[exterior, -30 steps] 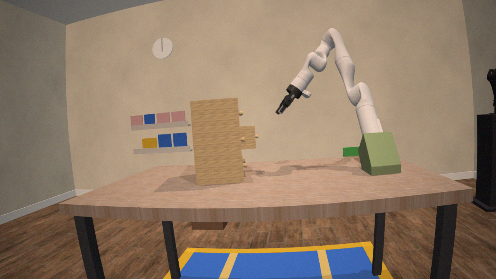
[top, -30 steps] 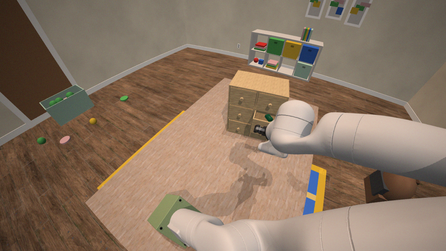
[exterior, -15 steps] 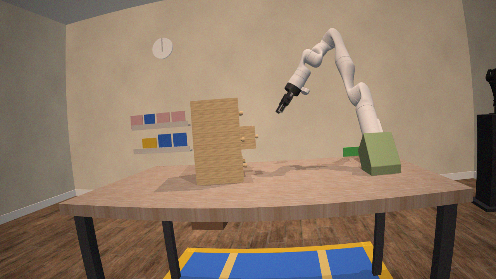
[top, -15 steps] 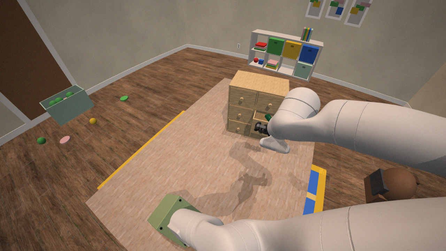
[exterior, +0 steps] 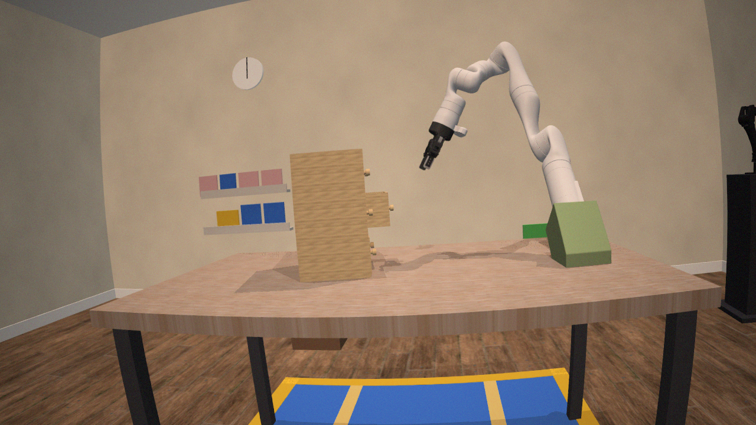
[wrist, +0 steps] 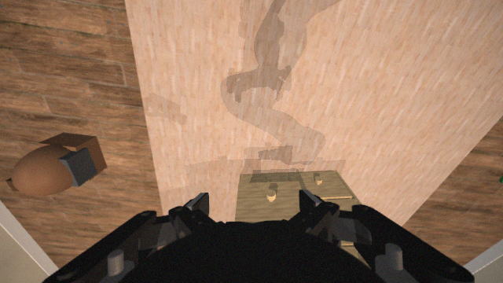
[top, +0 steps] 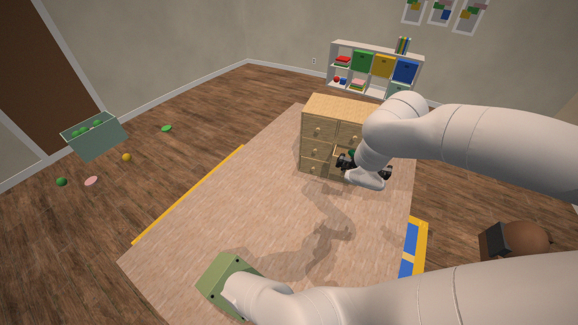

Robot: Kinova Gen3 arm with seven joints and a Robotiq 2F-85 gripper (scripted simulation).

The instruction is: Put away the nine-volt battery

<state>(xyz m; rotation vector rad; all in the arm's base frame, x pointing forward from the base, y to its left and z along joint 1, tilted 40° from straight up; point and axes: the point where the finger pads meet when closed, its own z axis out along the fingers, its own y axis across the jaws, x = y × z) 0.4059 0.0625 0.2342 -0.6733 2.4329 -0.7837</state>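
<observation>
The small wooden chest (top: 323, 121) (exterior: 327, 216) stands upright on the table (top: 262, 210) (exterior: 423, 301) (wrist: 373, 79). Its middle right drawer (top: 336, 150) (exterior: 378, 209) is pulled partly out; the other drawers are pushed in. A small green thing (top: 351, 152) lies in that open drawer, mostly hidden by my arm. No battery shows on the table top. My gripper (exterior: 424, 166) (wrist: 254, 201) is open and empty. It hangs in the air above and in front of the open drawer, tilted down. The wrist view shows the chest's drawer fronts (wrist: 287, 208) and knobs below the fingers.
My green base block (top: 218, 278) (exterior: 579, 235) sits at the table's other end. A brown rounded thing with a grey box (top: 521, 238) (wrist: 51, 169) lies on the floor beside the table. A shelf unit (top: 375, 68) stands by the far wall.
</observation>
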